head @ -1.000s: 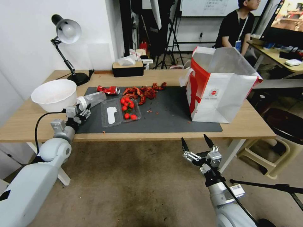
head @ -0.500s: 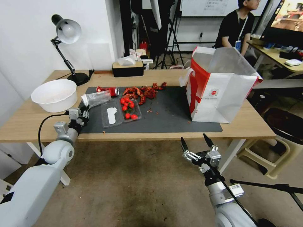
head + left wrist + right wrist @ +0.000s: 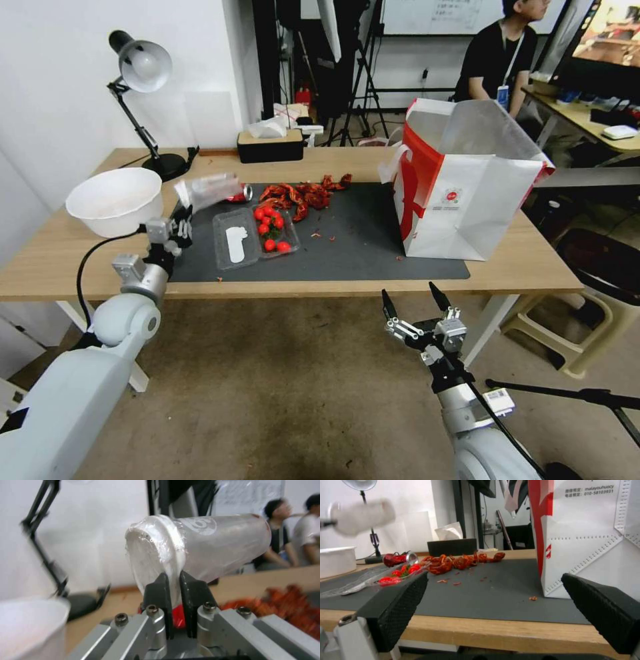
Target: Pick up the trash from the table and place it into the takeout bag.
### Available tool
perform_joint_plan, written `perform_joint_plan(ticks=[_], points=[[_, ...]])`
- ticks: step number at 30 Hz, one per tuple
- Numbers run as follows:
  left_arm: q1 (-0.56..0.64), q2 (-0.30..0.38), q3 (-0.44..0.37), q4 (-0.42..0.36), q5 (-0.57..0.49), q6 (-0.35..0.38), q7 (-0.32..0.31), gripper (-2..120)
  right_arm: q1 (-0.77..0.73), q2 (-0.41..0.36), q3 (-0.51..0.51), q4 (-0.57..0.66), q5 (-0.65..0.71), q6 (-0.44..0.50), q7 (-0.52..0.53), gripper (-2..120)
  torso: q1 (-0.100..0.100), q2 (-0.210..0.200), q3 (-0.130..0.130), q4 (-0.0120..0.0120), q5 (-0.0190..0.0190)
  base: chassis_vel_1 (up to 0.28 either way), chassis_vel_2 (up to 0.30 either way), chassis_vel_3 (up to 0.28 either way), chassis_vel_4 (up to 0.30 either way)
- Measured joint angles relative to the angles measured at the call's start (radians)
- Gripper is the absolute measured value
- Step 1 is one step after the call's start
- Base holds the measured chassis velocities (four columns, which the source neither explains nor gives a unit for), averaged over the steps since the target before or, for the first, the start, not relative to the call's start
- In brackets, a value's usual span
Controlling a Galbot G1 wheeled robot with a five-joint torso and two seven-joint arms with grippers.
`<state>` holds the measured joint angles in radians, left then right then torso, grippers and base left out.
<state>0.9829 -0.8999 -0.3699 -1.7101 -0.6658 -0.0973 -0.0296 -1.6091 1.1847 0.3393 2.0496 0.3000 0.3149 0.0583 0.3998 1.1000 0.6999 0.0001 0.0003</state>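
the left gripper [image 3: 181, 223] has its jaws clenched on the rim of the clear lidded cup [image 3: 208, 189], holding it on its side in the air above the far left part of the dark mat [image 3: 373, 247], just right of the white bowl [image 3: 115, 200]. the step in hand looks like carrying: the cup is off the table [image 3: 533, 267] but well apart from the takeout bag [image 3: 467, 200] at the right. next it must travel right, rise over the bag's open top, then be let go. the right gripper [image 3: 413, 307] waits near, below the table's edge, jaws spread wide and empty.
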Motion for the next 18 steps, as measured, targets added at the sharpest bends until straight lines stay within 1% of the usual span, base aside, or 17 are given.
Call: perform_joint_plan(ticks=[3,4,7,9,11,12,13,16,18], points=[[-0.061,0.013,0.038,-0.02,-0.026,-0.002,0.021,5,-0.005,0.001,0.001,0.006,-0.002,-0.001,0.001,100,0.0,0.0,0.0,-0.0001,-0.0003,0.0,0.0,0.0,0.0],[-0.061,0.013,0.038,-0.02,-0.026,-0.002,0.021,5,-0.005,0.001,0.001,0.006,-0.002,-0.001,0.001,100,0.0,0.0,0.0,-0.0001,-0.0003,0.0,0.0,0.0,0.0],[-0.153,0.019,0.088,-0.025,-0.052,0.003,0.042,5,-0.004,-0.001,0.001,0.01,-0.004,-0.007,0.005,100,0.0,0.0,0.0,-0.0009,-0.0003,0.0,0.0,0.0,0.0],[-0.172,0.021,0.096,-0.028,-0.058,0.008,0.044,5,-0.001,-0.003,-0.002,0.011,-0.004,-0.009,0.006,100,0.0,0.0,0.0,-0.0009,-0.0003,0.0,0.0,0.0,0.0],[-0.209,0.023,0.113,-0.029,-0.068,0.022,0.045,5,0.006,-0.008,-0.008,0.011,-0.004,-0.013,0.006,100,0.0,0.0,0.0,0.0003,-0.0001,0.0,0.0,0.0,0.0],[-0.255,0.023,0.138,-0.023,-0.075,0.038,0.047,5,0.008,-0.01,-0.01,0.011,-0.003,-0.014,0.006,100,0.0,0.0,0.0,0.0006,0.0,0.0,0.0,0.0,0.0],[-0.255,0.023,0.138,-0.023,-0.075,0.038,0.047,5,0.008,-0.01,-0.01,0.011,-0.003,-0.014,0.006,100,0.0,0.0,0.0,0.0006,0.0,0.0,0.0,0.0,0.0],[-0.344,0.01,0.194,0.003,-0.085,0.055,0.052,5,0.007,-0.011,-0.011,0.011,-0.003,-0.016,0.006,100,0.0,0.0,0.0,0.0,-0.0004,0.0,0.0,0.0,0.0],[-0.361,0.006,0.207,0.008,-0.087,0.058,0.053,5,0.006,-0.01,-0.011,0.011,-0.003,-0.016,0.006,100,0.0,0.0,0.0,-0.0001,-0.0004,0.0,0.0,0.0,0.0]])
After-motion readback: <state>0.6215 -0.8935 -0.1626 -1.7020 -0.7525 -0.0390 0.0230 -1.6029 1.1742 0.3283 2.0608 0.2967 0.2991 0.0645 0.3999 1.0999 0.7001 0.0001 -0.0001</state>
